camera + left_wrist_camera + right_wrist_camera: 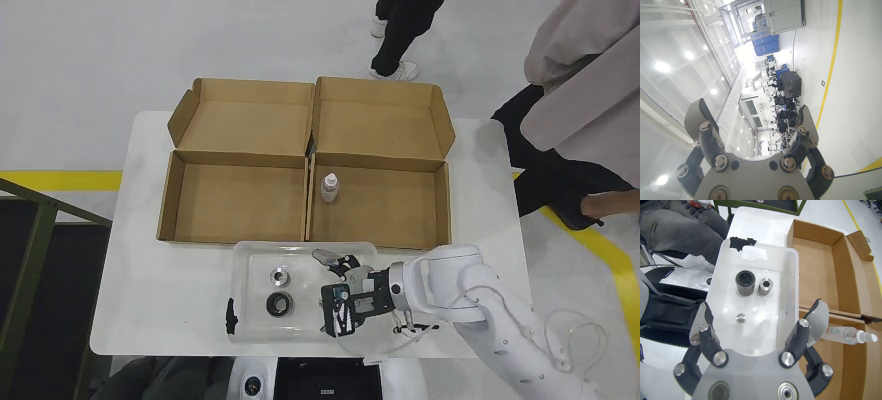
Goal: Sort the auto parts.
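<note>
A clear plastic bin [791,256] [245,255] at the table's front edge holds three metal parts. They are a dark cylindrical bearing [745,283] [279,303], a silver bushing [765,286] [277,274] beside it, and a small silver piece [740,318] closer to my right gripper. My right gripper [762,308] [328,290] hovers open over the bin's right half, with nothing between its fingers. A white spray bottle [848,335] [328,187] stands in the right cardboard box [400,215]. My left gripper [753,106] is open and empty, pointing away from the table toward the hall.
Two open cardboard boxes sit side by side behind the bin, and the left box [240,205] has nothing in it. Black tape [738,242] marks the bin's left end. People stand beyond the table's far and right sides.
</note>
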